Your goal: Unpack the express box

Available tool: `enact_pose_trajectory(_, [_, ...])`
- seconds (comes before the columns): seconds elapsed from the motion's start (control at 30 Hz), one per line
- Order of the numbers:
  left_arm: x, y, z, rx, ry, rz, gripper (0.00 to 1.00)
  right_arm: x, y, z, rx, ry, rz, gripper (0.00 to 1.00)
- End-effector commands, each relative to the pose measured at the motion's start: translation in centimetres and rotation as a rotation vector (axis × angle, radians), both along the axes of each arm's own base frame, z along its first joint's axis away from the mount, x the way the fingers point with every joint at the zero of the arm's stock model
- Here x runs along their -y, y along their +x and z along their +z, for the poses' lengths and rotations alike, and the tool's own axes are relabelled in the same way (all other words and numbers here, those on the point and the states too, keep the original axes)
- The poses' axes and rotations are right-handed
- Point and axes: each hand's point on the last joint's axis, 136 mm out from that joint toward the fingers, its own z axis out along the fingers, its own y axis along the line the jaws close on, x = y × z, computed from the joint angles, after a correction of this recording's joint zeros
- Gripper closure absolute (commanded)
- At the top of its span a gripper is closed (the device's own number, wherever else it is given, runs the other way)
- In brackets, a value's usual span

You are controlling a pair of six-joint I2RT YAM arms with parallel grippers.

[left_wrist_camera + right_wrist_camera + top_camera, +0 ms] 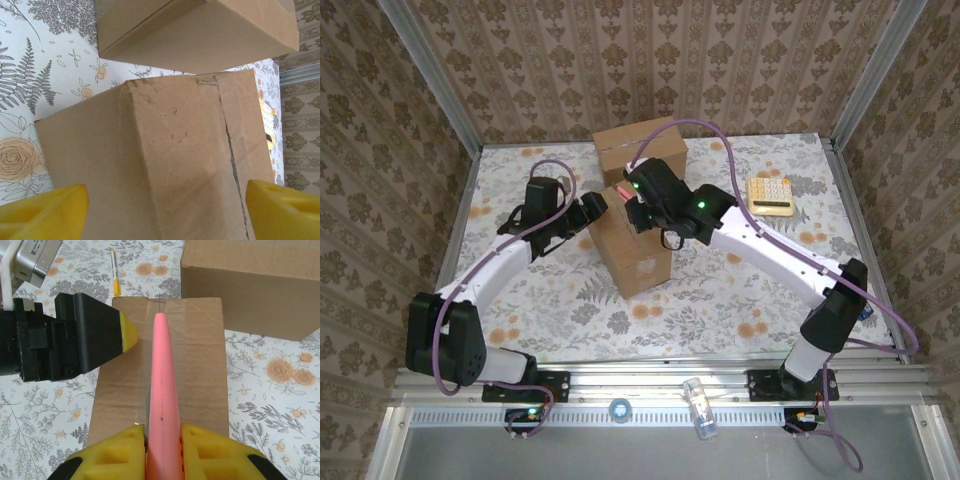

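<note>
The express box (638, 262) is a tall brown carton at mid-table, its taped top seam (160, 330) facing up. My right gripper (164, 432) hovers over it, shut on a pink cutter (163, 370) whose tip reaches the far end of the seam. My left gripper (167, 210) stands wide open at the box's left side, its yellow fingertips (45, 210) on either side of the box's upper corner (175, 150). Whether they touch the cardboard I cannot tell. One of its black fingers (90, 337) lies by the top's left edge.
A second, closed carton (640, 148) stands just behind the express box. A yellow calculator (770, 195) lies at the back right. A thin pen (115, 277) lies on the floral tablecloth behind and to the left. A small bottle (698, 405) rests on the front rail.
</note>
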Motion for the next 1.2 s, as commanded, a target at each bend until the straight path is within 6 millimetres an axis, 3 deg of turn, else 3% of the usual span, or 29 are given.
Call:
enact_pose_trajectory(0.0, [0.1,0.1,-0.3,0.005,-0.025,-0.001,0.21,-0.2,0.7,0.9,0.035,-0.025,-0.013,1.0])
enact_pose_trajectory(0.7, [0.0,-1.2,-3.4,-0.015,-0.089,0.003,0.28,-2.1,2.8,-2.1,0.067,-0.19,-0.011,1.0])
enact_pose_trajectory(1.17, [-0.1,-1.8,-3.9,-0.021,-0.101,0.006,0.29,-2.6,3.2,-2.0,0.116,-0.243,-0.056,1.0])
